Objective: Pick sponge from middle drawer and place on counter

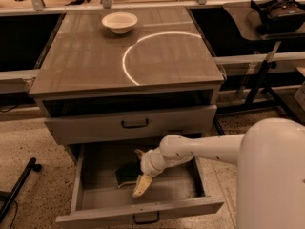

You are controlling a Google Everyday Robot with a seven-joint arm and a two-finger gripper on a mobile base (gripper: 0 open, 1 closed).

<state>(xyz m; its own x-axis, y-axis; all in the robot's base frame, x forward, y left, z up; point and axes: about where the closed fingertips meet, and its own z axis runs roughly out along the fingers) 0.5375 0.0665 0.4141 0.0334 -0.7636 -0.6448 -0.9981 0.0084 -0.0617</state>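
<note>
The middle drawer (90, 199) is pulled out, below the closed grey drawer. The sponge (125, 174), dark green with a pale lower layer, lies on the drawer floor left of centre. My gripper (138, 171) reaches down into the drawer from the right on the white arm. It is open, with one pale finger (142, 185) toward the front and the other toward the back. The sponge's right end lies at the mouth of the fingers, partly hidden by them. The counter (86, 66) is the glossy top with the white arc.
A white bowl (119, 21) stands at the back left of the counter. The closed upper drawer (135, 123) sits just above the arm. Dark side tables flank the cabinet, with a headset (279, 8) on the right one. A black stand leg (19, 187) lies on the floor at left.
</note>
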